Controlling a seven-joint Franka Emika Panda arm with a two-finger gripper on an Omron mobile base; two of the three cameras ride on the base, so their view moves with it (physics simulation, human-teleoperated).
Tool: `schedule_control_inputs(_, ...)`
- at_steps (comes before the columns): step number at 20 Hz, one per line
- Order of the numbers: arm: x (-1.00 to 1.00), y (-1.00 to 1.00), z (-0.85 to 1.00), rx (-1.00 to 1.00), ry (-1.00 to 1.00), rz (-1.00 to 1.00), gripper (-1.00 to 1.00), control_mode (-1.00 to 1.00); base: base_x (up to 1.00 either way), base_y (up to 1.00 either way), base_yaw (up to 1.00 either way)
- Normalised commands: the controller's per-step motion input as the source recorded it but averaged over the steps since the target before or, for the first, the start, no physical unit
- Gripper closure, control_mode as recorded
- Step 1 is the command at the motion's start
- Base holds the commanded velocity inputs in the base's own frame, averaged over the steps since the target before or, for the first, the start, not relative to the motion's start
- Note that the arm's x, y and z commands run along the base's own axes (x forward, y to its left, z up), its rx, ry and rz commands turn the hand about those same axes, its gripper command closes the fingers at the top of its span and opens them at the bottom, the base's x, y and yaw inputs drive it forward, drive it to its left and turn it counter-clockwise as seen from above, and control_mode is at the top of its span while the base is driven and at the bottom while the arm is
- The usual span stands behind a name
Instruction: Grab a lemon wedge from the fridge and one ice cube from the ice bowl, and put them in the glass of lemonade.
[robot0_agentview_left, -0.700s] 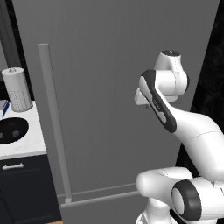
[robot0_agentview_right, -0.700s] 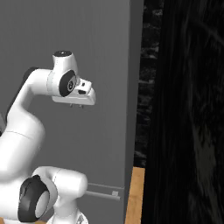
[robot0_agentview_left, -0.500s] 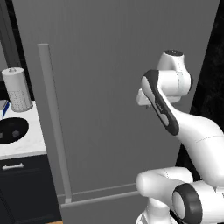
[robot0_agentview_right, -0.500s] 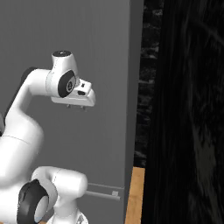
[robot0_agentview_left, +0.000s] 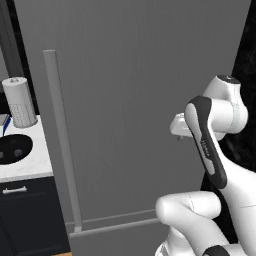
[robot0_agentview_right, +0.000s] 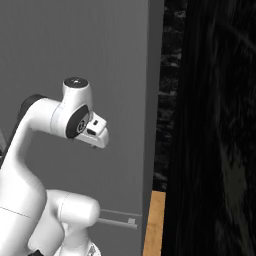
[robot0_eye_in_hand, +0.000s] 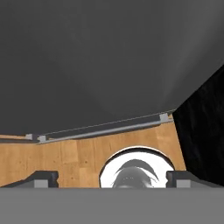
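The fridge (robot0_agentview_left: 135, 100) fills the scene as a tall grey cabinet, its door shut, with a long vertical bar handle (robot0_agentview_left: 61, 140) at the left. My gripper (robot0_agentview_left: 177, 134) hangs in front of the door's right half, pointing down at the floor and apart from the handle. From the other side, the gripper (robot0_agentview_right: 95, 144) sits close to the fridge's right edge (robot0_agentview_right: 150, 125). In the hand view its fingertips (robot0_eye_in_hand: 41, 177) stand wide apart, open and empty. At the far left, the round black ice bowl (robot0_agentview_left: 12, 149) rests on the white counter. The lemon wedge and the glass of lemonade are out of view.
A paper towel roll (robot0_agentview_left: 20, 102) stands on the counter (robot0_agentview_left: 30, 167) behind the bowl, above dark drawers (robot0_agentview_left: 25, 215). A black wall (robot0_agentview_right: 215, 125) closes in right of the fridge. Wooden floor (robot0_eye_in_hand: 70, 157) lies below the door's bottom rail (robot0_eye_in_hand: 100, 129).
The arm's upper joint and hand have shifted right and a little lower in front of the fridge door. The gripper stays open. The fridge and counter things have not moved.
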Motion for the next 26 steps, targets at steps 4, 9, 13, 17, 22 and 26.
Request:
schedule_control_inputs(4, 0.00, 0.06, -0.04, 0.00, 0.00, -0.05, -1.00, -1.00, 0.00, 0.00, 0.00)
schedule_control_inputs(9, 0.00, 0.08, -0.01, 0.00, 0.00, 0.00, -1.00, 1.00, 0.00, 0.35, -0.01)
schedule_control_inputs(13, 0.00, 0.00, 0.00, 0.00, 0.00, 0.00, -1.00, 1.00, 0.00, 1.00, -0.12)
schedule_control_inputs(17, 0.00, 0.00, 0.00, 0.00, 0.00, 0.00, -1.00, 1.00, -0.24, 0.92, -0.28)
schedule_control_inputs(22, 0.00, 0.00, 0.00, 0.00, 0.00, 0.00, -1.00, 1.00, -0.37, 0.76, -0.39)
schedule_control_inputs(26, 0.00, 0.00, 0.00, 0.00, 0.00, 0.00, -1.00, 1.00, -0.01, 0.61, -0.18)
